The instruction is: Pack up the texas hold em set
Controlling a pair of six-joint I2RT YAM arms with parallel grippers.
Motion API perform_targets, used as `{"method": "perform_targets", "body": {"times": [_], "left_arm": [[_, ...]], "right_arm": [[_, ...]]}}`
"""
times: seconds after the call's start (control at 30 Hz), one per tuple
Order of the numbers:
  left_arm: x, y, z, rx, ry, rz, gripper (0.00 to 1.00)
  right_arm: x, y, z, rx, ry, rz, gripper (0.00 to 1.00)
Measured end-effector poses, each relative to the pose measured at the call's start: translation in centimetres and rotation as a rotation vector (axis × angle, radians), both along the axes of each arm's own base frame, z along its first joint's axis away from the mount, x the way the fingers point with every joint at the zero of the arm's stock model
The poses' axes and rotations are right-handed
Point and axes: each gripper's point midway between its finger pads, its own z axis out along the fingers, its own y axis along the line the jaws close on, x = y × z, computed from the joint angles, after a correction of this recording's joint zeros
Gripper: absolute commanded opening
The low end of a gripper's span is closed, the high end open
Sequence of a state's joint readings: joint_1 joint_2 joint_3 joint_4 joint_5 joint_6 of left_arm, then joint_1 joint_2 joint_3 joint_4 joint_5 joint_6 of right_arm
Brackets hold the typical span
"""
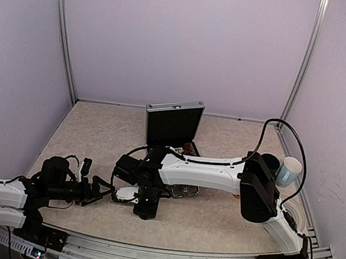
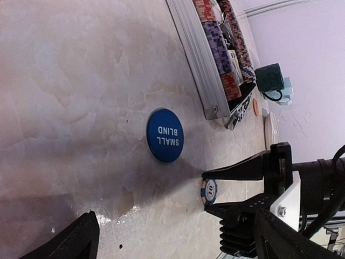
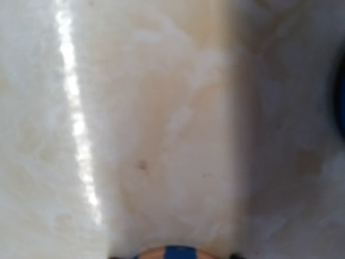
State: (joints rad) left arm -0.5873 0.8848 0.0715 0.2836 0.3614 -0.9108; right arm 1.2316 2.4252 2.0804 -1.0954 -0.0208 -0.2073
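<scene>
The ribbed silver case (image 1: 174,122) stands open at the back middle, its lid upright; in the left wrist view its tray (image 2: 200,70) holds rows of chips (image 2: 220,40). A blue round "SMALL BLIND" button (image 2: 165,135) lies flat on the table in front of the case. My right gripper (image 1: 144,212) points down just beside the button. Its two fingers (image 2: 237,169) press on a blue-and-white "10" chip (image 2: 208,191) lying flat on the table; the chip's rim (image 3: 178,252) shows in the right wrist view. My left gripper (image 2: 178,245) hovers low, wide open and holding nothing, facing the button.
A dark mug (image 1: 270,161) and a pale-blue mug (image 1: 289,171) stand at the right beyond the case. A round white plate lies at the table's right edge, and a small orange disc (image 2: 255,106) lies between it and the case. Purple walls close the table in.
</scene>
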Motion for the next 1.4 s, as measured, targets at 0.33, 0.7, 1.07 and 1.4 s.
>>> {"method": "perform_targets", "body": {"times": [0.33,0.7,1.07,1.4], "left_arm": [[0.0,0.1,-0.1,0.002,0.004,0.003,0.99],[0.7,-0.4,0.5,-0.027,-0.022,-0.003,0.98],[0.9,-0.6,0.3,-0.029,-0.022,-0.006,0.99],[0.7,1.2,-0.5,0.026,0.015,0.06,0.99]], "right_arm": [[0.2,0.1,0.2,0.005,-0.002,-0.006,0.29],[1.2,0.3,1.2,0.024,-0.062,0.0,0.29],[1.4,-0.5,1.2,0.018,-0.083,-0.001,0.73],[2.3,-1.1,0.7,-0.01,-0.077,-0.026,0.79]]}}
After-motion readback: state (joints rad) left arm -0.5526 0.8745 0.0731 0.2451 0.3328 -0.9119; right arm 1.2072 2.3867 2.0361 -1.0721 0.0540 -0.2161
